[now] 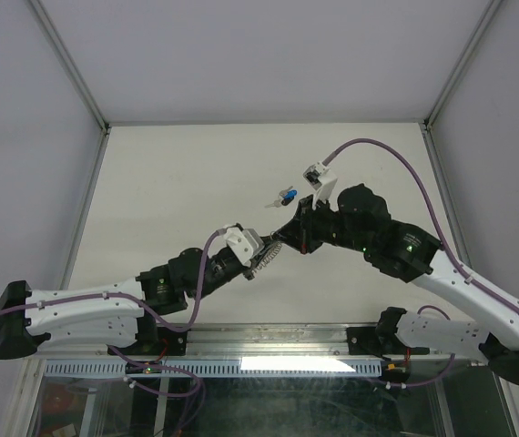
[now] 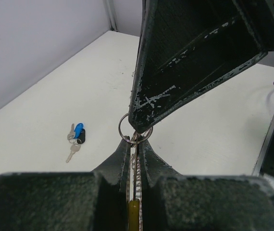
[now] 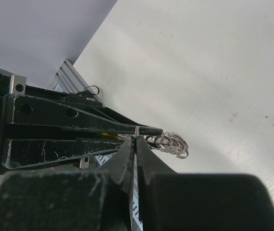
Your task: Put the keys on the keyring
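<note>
Top external view: you see the two arms meet over the middle of the table (image 1: 178, 173). The left gripper (image 1: 269, 253) reaches in from the lower left, and the right gripper (image 1: 283, 238) from the lower right. Their tips touch at the keyring (image 1: 261, 262), which is held above the surface. The keys (image 1: 285, 196) lie flat on the table just beyond the two grippers, apart from both. You can pick them out by the blue head.

Left wrist view: note that the left gripper (image 2: 134, 142) has its fingers pressed together on the keyring (image 2: 119, 129). A whitish ribbed strip with a yellow segment (image 2: 133, 211) runs down between the fingers. A thin wire loop stands out past the tips. The right gripper (image 2: 138, 129) comes down from above, and its tip rests on that loop. The keys (image 2: 76, 137) lie on the table to the left, well apart from the loop.

Right wrist view: observe that the right gripper (image 3: 136, 142) is also pinched together, on the keyring (image 3: 173, 143) at the tip of the left gripper (image 3: 151, 130). Several wire coils fan out to the right of the pinch point, clear of the table.
</note>
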`<state>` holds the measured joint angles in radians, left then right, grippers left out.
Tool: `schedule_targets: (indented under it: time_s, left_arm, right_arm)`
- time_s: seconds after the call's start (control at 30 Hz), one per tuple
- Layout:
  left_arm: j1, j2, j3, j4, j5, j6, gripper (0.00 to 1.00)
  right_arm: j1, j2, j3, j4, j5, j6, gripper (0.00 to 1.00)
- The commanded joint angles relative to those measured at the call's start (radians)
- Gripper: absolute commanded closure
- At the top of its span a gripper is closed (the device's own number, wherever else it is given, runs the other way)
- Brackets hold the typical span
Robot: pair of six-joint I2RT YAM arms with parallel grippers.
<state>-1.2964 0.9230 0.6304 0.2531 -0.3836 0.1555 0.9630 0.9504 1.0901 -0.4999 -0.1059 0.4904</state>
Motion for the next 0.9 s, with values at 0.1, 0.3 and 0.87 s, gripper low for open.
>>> schedule_targets:
  time_s: [0.1,0.3,0.87]
  left_arm:
    - [-0.005,0.013,0.059,-0.098,0.041,0.094,1.0]
    - [-0.004,0.007,0.065,-0.106,0.057,0.115,1.0]
    - [-0.005,0.005,0.096,-0.164,0.159,0.148,1.0]
  right_arm:
    - [0.0,0.033,0.143,-0.1,-0.049,-0.061,1.0]
    - [-0.015,0.063,0.182,-0.179,-0.086,-0.068,1.0]
    - [-0.124,0.12,0.196,-0.23,-0.3,-0.093,1.0]
